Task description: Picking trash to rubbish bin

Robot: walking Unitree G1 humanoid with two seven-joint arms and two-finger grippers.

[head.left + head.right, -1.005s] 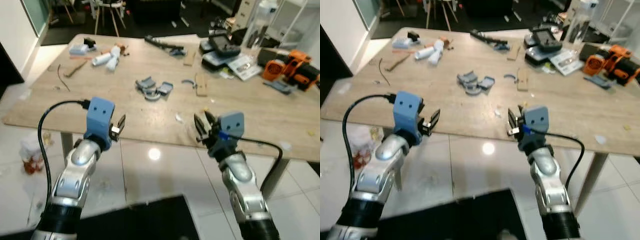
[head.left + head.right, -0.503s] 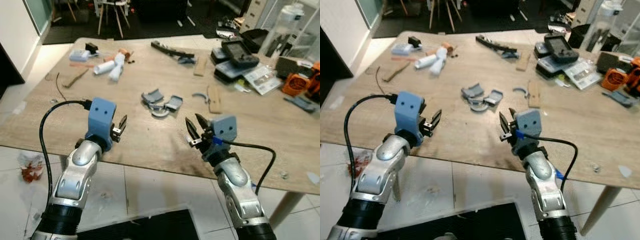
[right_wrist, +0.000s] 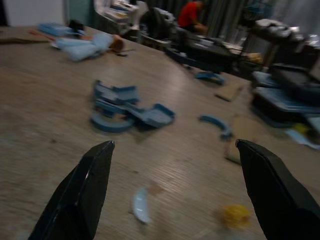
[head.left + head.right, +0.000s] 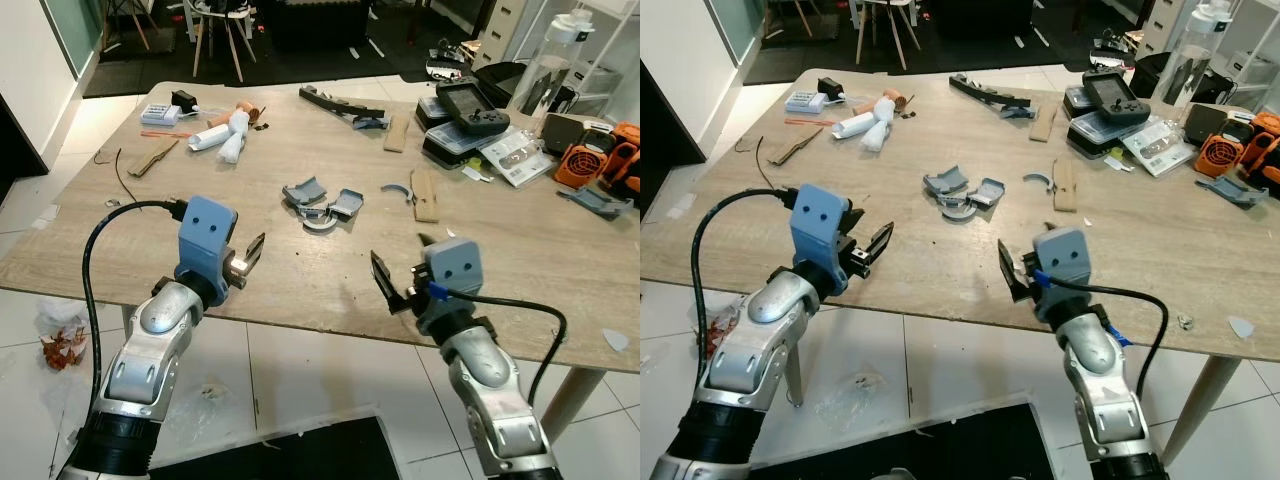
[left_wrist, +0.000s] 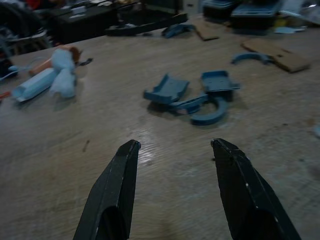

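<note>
Standing at the near edge of a long wooden table [image 4: 140, 215], we hold both grippers out over its front strip. Our left gripper [image 4: 248, 258] hovers above the wood with its black fingers [image 5: 116, 185] spread apart and nothing between them. Our right gripper [image 4: 398, 281] hangs over the edge a little further along, its fingers [image 3: 82, 187] spread wider still and likewise empty.

Ahead of both grippers, near the middle of the table, lies a cluster of broken blue-grey plastic pieces [image 4: 320, 203], some curved, some tray-like, touching one another. A separate curved blue fragment [image 4: 395, 188] rests just beside a flat strip of cardboard [image 4: 426, 193]. Close in front of our right gripper we see a small white scrap [image 3: 139, 205] and a small yellow bit [image 3: 233, 215] on the wood.

At the far left corner sit crumpled white tissue and a white tube [image 4: 226, 131]. Toward the far right are a black handheld controller [image 4: 470, 97] on a dark case, a printed leaflet [image 4: 514, 158] and an orange device [image 4: 583, 160]. On the tiled floor by the table's left leg lies a crumpled reddish wrapper [image 4: 62, 345].
</note>
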